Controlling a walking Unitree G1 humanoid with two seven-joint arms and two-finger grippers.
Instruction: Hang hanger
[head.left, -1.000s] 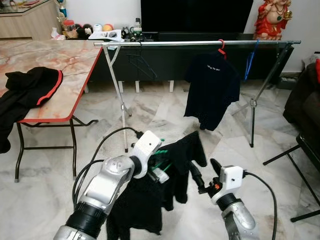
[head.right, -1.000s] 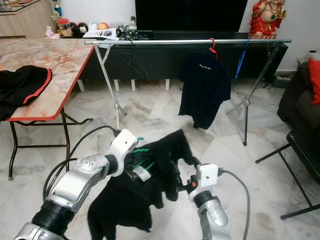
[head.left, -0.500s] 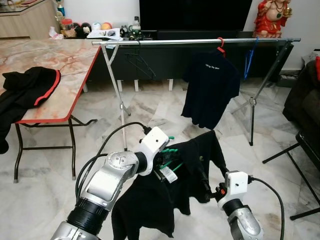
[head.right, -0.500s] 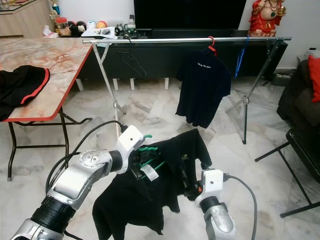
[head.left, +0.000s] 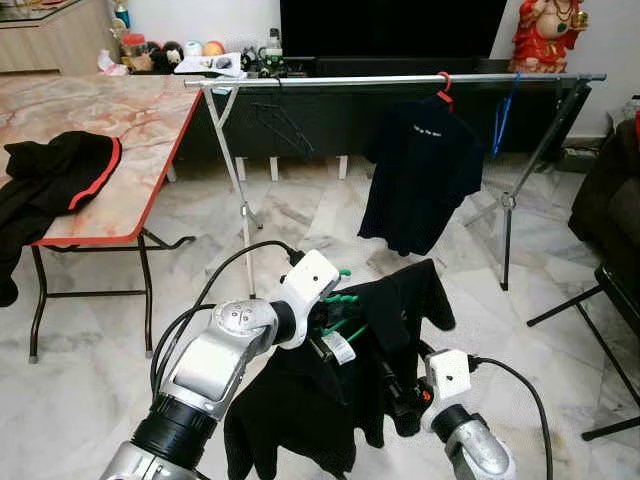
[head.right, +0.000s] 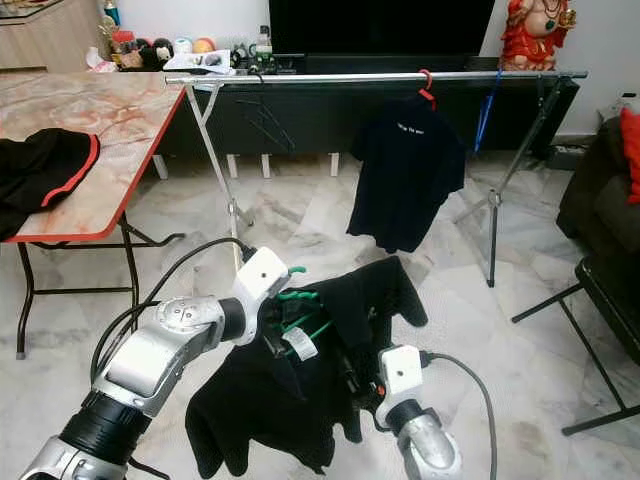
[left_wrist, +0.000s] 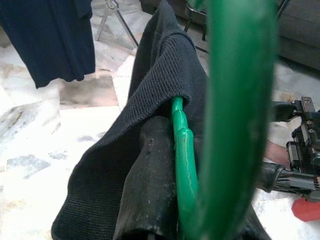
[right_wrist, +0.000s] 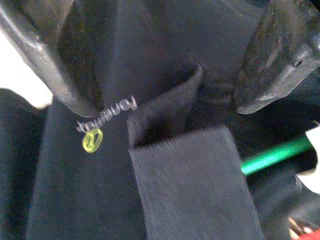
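a silver robot stands on a marble floor (head.left: 90, 380) in a living room, both arms raised in front of it. the left claw (head.left: 335, 320) grips a green hanger (head.left: 343, 300) that carries a black shirt (head.left: 300, 410), held low and well short of the metal clothes rail (head.left: 400, 82) across the room. the left wrist view shows what the head views do not: one black finger (left_wrist: 150, 175) pressed against the hanger's green bar, with ribbed knit fabric draped over it. the right claw (head.left: 395, 385) is at the shirt's front; from the head one finger shows in front of the cloth, but the right wrist view shows two dark fingers (right_wrist: 75, 65) set wide apart on either side of a fold of fabric, beside a small yellow logo (right_wrist: 93, 140) with grey lettering.

on the rail hangs a dark t-shirt (head.left: 420, 175) on a red hanger (head.left: 442, 92), a blue hanger (head.left: 503, 120) to its right, and a bare dark hanger (head.left: 280, 122) nearer the left end. to the robot's left a red-edged marble table (head.left: 120, 130) holds a black garment with red trim (head.left: 55, 180). a dark tv (head.left: 390, 28) sits behind the rail, and a red statue (head.left: 545, 35) stands at the right.
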